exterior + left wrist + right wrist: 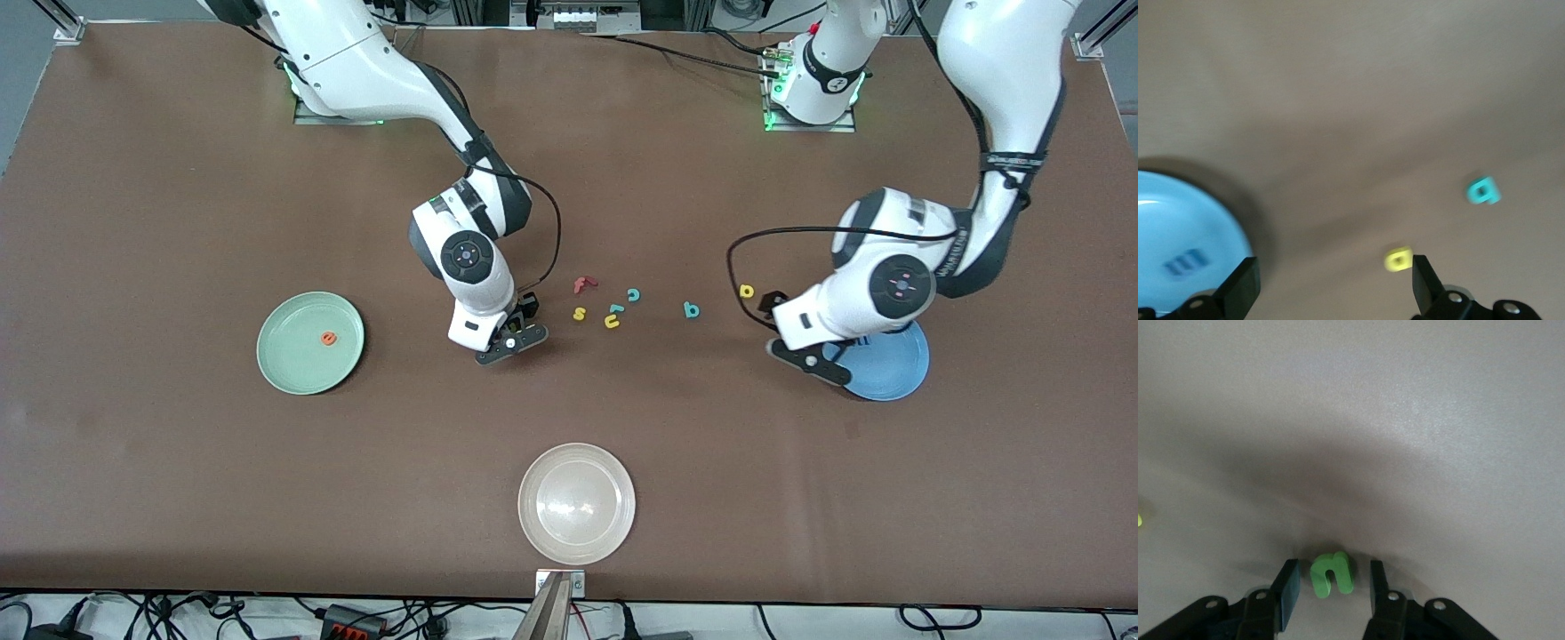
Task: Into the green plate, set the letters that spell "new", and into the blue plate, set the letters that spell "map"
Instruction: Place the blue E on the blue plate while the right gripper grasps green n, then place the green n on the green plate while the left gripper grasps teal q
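The left gripper point(831, 356) is held raised over the rim of the blue plate point(893, 369), at the left arm's end of the tabletop point(178, 222). In the left wrist view its fingers point(1241, 287) are spread wide and nothing is held between them. The blue "m" point(1185, 262) is seen lying inside the blue plate. The yellow letter with stem point(747, 291) and the teal letter with stem point(691, 309) are lying on the tabletop, apart from each other and farther from the front camera than the blue plate; both are outside any plate.

The right gripper point(514, 342) is lowered to the tabletop near the middle, beside the group of small letters. In the right wrist view the green "n" point(1331, 573) is placed between its fingers point(1288, 590), with a small gap visible on each side, so the letter is not gripped yet.

The orange "e" point(329, 339) is lying in the green plate point(276, 356), at the right arm's end of the tabletop. The red "f" point(583, 284), the yellow "s" point(580, 313), the teal "c" point(633, 295) and the yellow "u" point(613, 321) are lying close together on the tabletop. A beige-white plate point(533, 524) is placed nearest to the front camera.
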Motion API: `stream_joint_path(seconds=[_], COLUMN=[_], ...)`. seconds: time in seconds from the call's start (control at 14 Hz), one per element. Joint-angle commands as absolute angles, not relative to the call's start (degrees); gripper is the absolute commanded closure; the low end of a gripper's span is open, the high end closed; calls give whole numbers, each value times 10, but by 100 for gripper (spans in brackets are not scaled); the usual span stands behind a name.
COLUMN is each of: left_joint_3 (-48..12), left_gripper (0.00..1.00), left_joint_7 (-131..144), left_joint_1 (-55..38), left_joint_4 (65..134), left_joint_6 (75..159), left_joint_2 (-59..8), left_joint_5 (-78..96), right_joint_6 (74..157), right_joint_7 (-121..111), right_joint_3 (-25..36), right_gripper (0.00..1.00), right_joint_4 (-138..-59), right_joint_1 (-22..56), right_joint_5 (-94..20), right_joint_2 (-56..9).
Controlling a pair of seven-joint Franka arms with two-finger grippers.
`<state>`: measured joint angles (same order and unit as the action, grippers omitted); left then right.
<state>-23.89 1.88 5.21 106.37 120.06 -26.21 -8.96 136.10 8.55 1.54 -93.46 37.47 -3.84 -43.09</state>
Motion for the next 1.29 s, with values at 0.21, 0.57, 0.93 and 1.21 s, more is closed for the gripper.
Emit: stream_joint_path(seconds=[0.21,0.57,0.93,1.21], left_joint_3=[-239,-238,-236,-234], left_gripper=[0,12,53,68], left_joint_7=[228,255,255,256], left_joint_1=[-31,-45,-46,-46], left_joint_4=[1079,1133,1141,1140], left_joint_6=[1301,1389,1390,1390], left_joint_2=[-323,-339,-345,-345], left_joint_5=[-83,-84,-90,-90], right_joint_6=[1361,1339,1198,1150], right_joint_7=[88,114,120,88], right_joint_3=[19,30,107,108], right_gripper=[83,98,98,100], right_joint_4=[-923,-919,-919,-950], right_joint_1=[381,371,310,230], right_joint_5=[-43,-43,-43,-39], right_joint_2=[-438,-408,-360,-340])
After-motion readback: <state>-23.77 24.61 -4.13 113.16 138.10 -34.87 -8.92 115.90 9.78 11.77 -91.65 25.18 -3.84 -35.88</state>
